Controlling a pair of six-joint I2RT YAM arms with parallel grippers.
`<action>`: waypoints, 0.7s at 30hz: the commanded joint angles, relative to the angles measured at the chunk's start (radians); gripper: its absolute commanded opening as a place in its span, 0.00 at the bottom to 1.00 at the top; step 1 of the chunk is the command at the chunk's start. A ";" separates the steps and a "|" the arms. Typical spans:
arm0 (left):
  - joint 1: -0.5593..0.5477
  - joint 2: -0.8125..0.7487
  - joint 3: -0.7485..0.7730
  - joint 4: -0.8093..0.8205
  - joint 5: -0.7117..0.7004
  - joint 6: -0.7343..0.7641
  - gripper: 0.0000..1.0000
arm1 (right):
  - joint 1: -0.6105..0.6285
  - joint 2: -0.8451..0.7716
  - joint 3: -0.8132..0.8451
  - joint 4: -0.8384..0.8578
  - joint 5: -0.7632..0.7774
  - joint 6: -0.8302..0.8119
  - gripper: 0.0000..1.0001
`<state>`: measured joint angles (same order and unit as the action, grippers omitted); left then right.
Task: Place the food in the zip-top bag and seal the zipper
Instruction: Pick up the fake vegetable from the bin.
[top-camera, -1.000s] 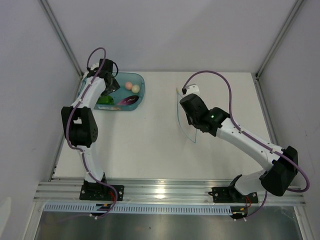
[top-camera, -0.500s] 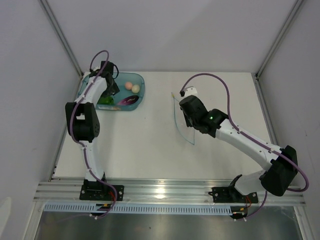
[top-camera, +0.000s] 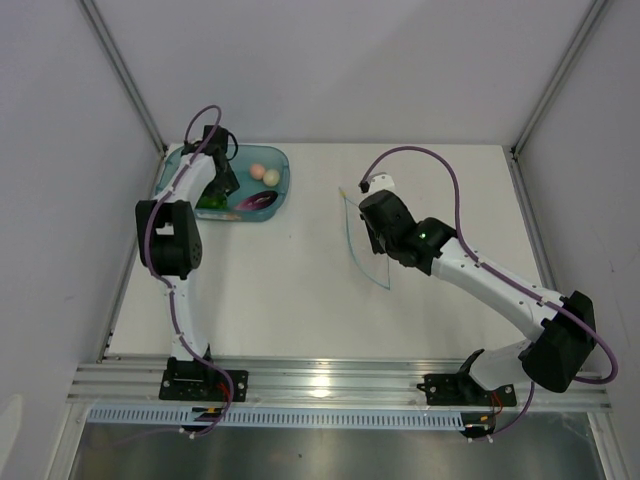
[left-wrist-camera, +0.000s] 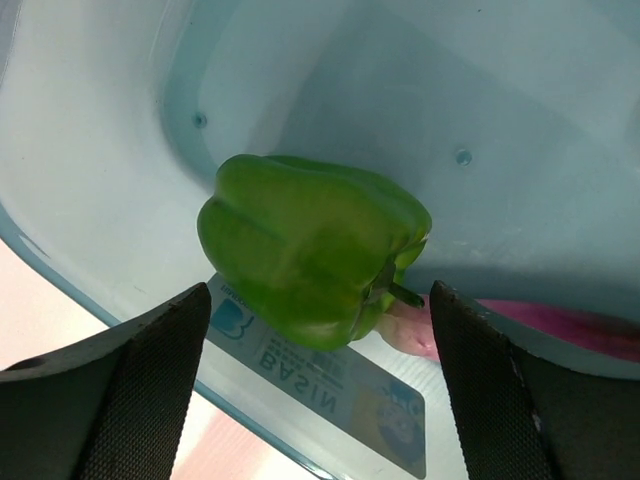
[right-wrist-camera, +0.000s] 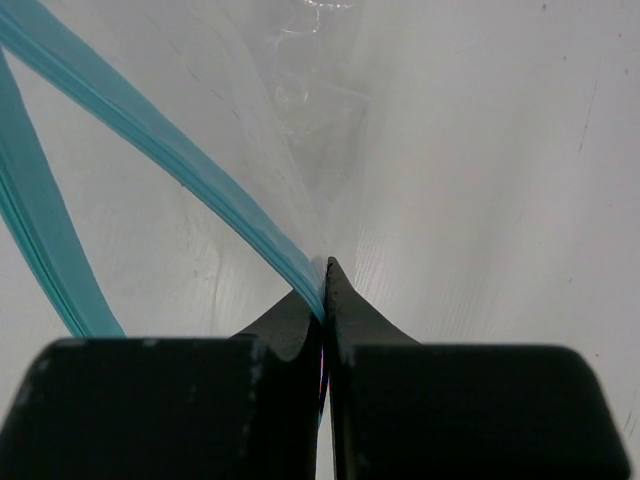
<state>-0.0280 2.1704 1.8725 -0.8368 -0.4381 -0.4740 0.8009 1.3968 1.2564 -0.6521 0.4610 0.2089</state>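
Tub (top-camera: 287, 185): teal, at the far left corner of the table (top-camera: 290, 300). It holds the pepper (left-wrist-camera: 310, 250), eggplant (top-camera: 258, 201), pink ball (top-camera: 257, 170) and cream ball (top-camera: 271, 177).
Left gripper (left-wrist-camera: 318, 300): spread wide inside the tub, one finger on each side of the pepper.
Right gripper (right-wrist-camera: 325, 275): clenched on the blue zipper (right-wrist-camera: 150, 140).
Bag (top-camera: 358, 250): mid-table, mouth parted, well apart from the tub.
Room: white tabletop lies between tub and bag.
Hidden: from above the left arm covers most of the pepper, and the clear film is hard to trace.

left end effector (left-wrist-camera: 315, 300) splayed, right end effector (right-wrist-camera: 326, 275) clamped
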 joint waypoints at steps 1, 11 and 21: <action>0.016 -0.003 -0.006 0.021 0.013 0.020 0.90 | -0.005 -0.013 -0.009 0.031 -0.004 0.007 0.00; 0.020 -0.033 -0.096 0.088 0.061 0.023 0.58 | -0.005 -0.018 -0.015 0.029 0.002 0.007 0.00; 0.020 -0.093 -0.170 0.140 0.087 0.017 0.30 | -0.005 -0.025 -0.017 0.028 0.007 0.009 0.00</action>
<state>-0.0177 2.1601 1.7153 -0.7235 -0.3698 -0.4614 0.7998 1.3968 1.2407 -0.6453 0.4614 0.2089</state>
